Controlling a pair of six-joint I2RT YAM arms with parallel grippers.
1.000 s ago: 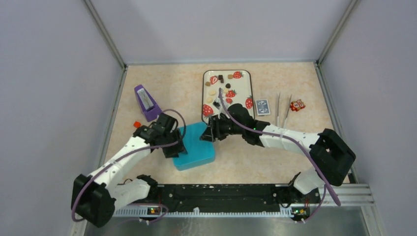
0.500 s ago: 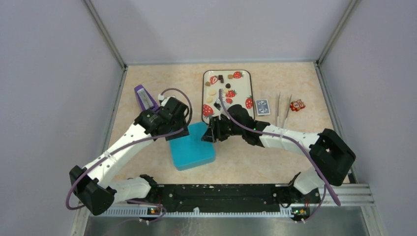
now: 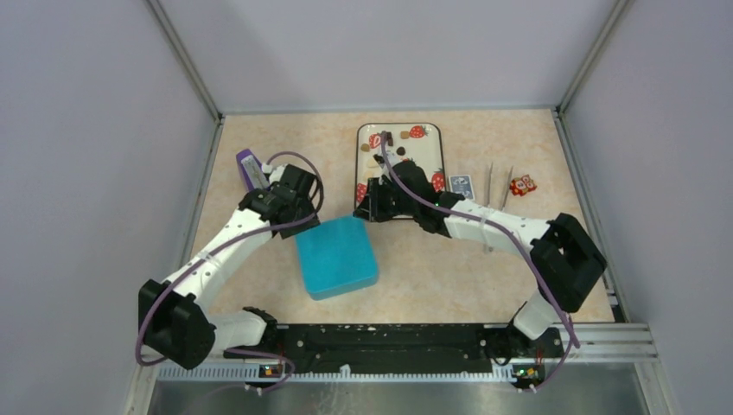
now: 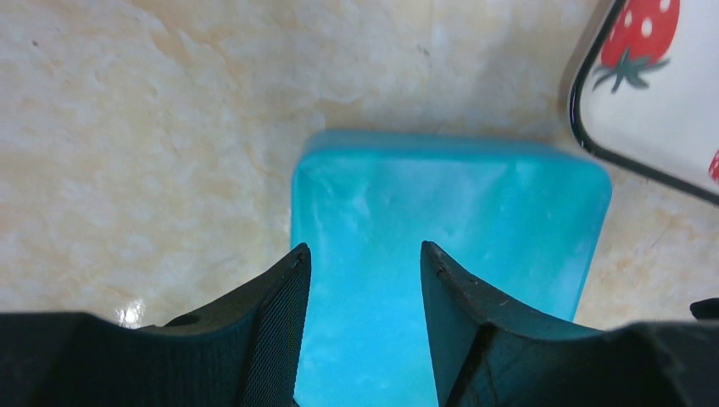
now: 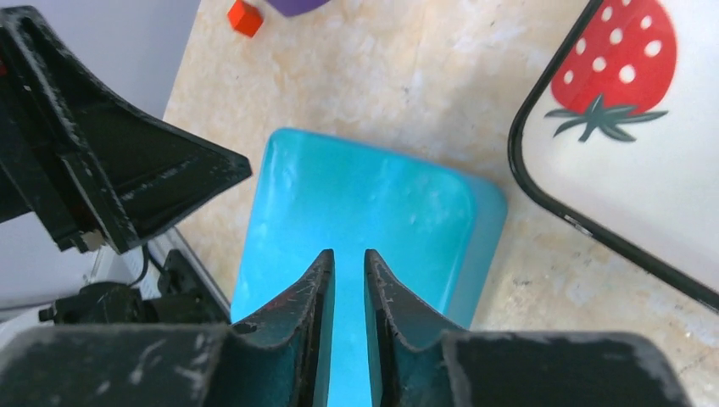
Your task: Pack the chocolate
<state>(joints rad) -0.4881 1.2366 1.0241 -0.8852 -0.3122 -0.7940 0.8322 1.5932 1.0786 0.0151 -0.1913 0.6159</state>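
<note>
Left end effector [image 4: 365, 248] parted over teal box [image 4: 449, 195]; right end effector [image 5: 348, 254] nearly closed.

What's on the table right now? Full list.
teal box: one, teal, centre-left
tray: one, white with red strawberries, behind box
chocolate: several pieces, brown shades, on tray; some hidden by arm
purple object: one, far left
orange cube: one, beside purple object
card deck: one, blue, right of tray
tweezers: one pair, silver, right of deck
small item: one, red-white, far right
left gripper: black, open, over box
right gripper: black, nearly closed, over box
</note>
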